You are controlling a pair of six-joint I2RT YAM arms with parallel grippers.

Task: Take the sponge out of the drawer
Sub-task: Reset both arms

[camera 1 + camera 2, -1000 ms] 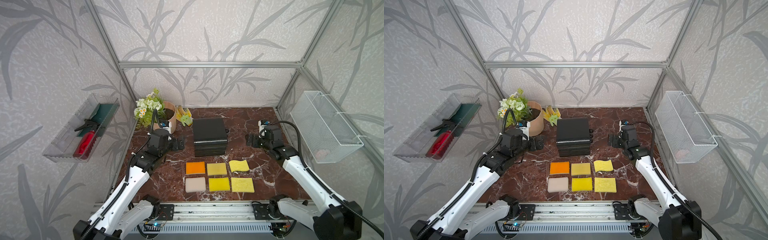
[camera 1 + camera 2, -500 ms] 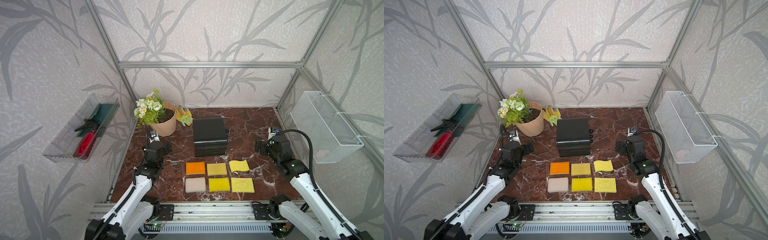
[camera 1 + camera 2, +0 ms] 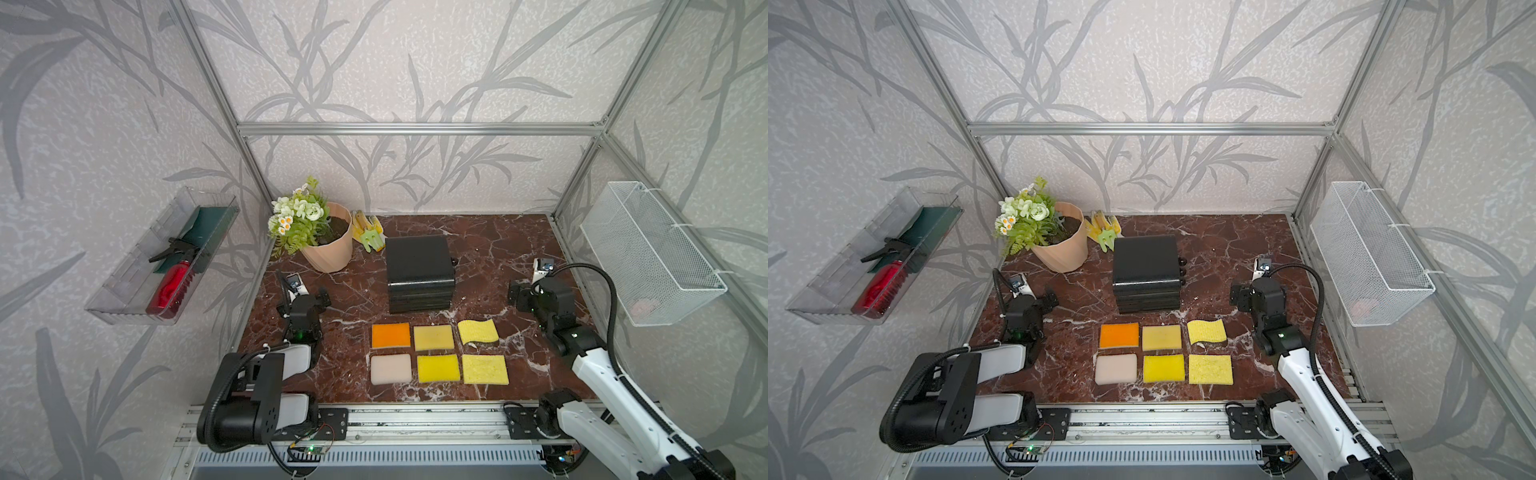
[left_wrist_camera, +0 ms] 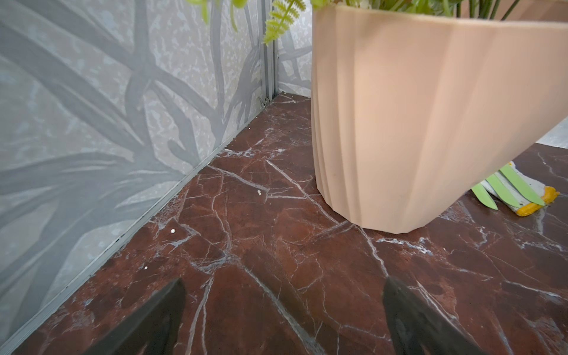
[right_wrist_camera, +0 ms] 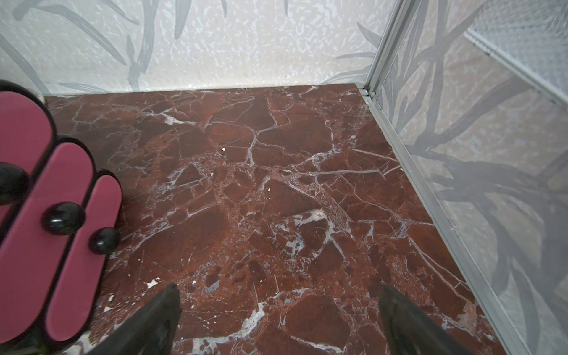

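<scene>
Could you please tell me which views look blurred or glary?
In both top views the light is even and soft, and the orange sponge is sharp, without glare; in the left wrist view the flower pot looks soft and the left tool is dark and unfocused; in the right wrist view the drawer unit is blurred and a knob carries a small highlight.

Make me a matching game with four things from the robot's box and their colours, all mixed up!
Things:
1. flower pot
2. drawer cabinet
3. wire basket
4. spray bottle

Colours:
A. red
B. white
C. peach
D. black

Pairs: 1-C, 2-D, 3-B, 4-A
</scene>
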